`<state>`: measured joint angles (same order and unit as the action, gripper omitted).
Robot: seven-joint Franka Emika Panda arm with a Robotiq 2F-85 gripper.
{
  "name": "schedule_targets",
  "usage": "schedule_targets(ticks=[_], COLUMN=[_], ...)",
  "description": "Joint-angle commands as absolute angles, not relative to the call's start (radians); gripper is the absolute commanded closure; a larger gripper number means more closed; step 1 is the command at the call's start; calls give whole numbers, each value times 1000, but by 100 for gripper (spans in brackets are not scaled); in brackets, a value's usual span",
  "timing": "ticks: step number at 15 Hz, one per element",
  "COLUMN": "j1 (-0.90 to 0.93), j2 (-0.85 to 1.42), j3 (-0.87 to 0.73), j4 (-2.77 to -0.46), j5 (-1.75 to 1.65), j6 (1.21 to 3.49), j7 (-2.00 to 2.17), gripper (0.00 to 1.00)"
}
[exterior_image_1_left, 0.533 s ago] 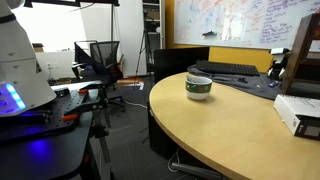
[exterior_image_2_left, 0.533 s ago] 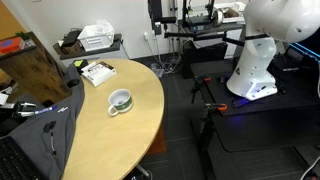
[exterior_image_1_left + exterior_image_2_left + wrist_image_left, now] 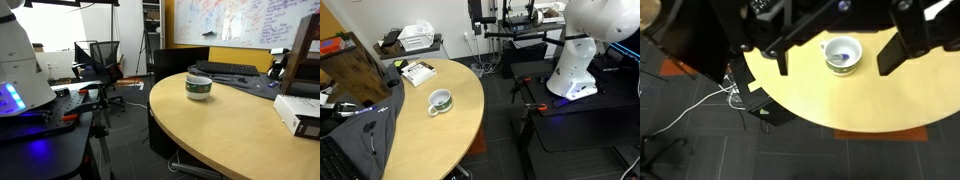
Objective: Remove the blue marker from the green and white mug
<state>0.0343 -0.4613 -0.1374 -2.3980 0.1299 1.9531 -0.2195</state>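
In the wrist view the claw (image 3: 833, 68) is seen spread wide and empty, and framed between its fingers at upper middle is the green and white mug (image 3: 831, 49), its white inside holding the slim blue marker (image 3: 844, 61).

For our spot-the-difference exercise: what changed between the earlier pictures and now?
Nothing visibly changed. The short green-and-white round mug stays on the curved wooden table in both exterior views. In the wrist view the slim blue marker lies inside it, under the open gripper.
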Motion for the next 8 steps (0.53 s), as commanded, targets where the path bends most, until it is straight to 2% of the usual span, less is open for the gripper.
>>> schedule_targets(ticks=[1, 8], j1=[-5, 5], j2=[-397, -98], j3=[-73, 21], j4=[-2357, -2177], j5=[124, 203], j6=[1960, 2005], j7=[-43, 366], gripper=[0, 0])
